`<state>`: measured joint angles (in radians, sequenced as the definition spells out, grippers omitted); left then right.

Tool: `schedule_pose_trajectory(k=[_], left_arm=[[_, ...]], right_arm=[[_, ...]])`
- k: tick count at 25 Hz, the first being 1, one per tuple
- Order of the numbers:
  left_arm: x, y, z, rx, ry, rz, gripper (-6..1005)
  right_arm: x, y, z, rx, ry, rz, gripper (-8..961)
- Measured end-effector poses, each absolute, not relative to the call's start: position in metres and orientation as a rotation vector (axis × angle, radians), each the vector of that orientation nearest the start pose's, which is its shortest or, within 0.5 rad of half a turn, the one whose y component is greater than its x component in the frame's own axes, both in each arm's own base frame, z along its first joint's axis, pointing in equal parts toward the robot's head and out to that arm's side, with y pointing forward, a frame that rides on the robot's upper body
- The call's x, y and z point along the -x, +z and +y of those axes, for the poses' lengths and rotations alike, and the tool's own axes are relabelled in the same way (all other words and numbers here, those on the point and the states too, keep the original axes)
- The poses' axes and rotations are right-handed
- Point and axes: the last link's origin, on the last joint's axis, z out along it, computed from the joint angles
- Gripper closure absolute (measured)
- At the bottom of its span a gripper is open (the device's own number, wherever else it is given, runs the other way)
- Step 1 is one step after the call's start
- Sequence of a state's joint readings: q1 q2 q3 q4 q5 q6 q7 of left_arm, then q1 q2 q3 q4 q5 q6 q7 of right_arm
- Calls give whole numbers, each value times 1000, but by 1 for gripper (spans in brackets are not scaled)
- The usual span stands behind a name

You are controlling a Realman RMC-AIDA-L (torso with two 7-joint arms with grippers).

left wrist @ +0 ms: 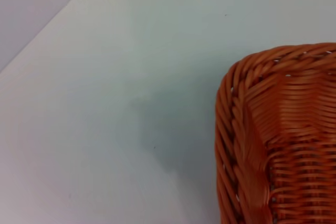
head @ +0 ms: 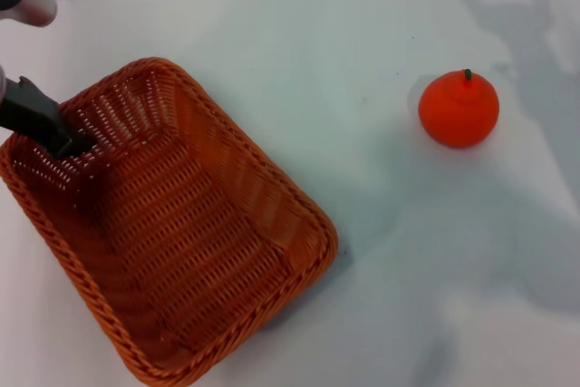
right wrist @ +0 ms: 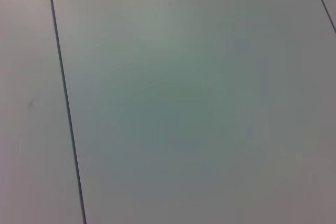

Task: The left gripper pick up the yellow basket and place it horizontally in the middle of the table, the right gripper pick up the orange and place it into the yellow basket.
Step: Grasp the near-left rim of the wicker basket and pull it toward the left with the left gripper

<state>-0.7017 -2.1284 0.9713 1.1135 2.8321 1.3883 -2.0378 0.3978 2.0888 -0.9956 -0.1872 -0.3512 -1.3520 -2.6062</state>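
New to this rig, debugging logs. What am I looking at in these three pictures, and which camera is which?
A two-armed robot, filmed by three cameras. The head view looks down on a white table: an orange-brown woven basket lies at an angle on the robot's left, a small orange sits apart on its right. The left gripper reaches over the basket's far rim; its grip isn't clear. The left wrist camera shows a basket corner and table. The right wrist camera shows only plain panels; that gripper is out of view.
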Motion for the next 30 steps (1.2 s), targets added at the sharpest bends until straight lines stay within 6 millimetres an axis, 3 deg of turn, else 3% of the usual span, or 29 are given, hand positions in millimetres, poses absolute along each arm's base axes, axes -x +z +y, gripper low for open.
schedule_pose_trajectory(k=[8, 21, 30], left_arm=[[229, 39, 398, 2519, 515, -757, 735], [220, 57, 403, 2456, 464, -1131, 824], [224, 55, 402, 2397, 447, -1297, 829]], right_arm=[[-334, 55, 326, 594, -1538, -1472, 7], [-333, 53, 323, 582, -1527, -1473, 7], [-332, 52, 322, 581, -1521, -1483, 7]])
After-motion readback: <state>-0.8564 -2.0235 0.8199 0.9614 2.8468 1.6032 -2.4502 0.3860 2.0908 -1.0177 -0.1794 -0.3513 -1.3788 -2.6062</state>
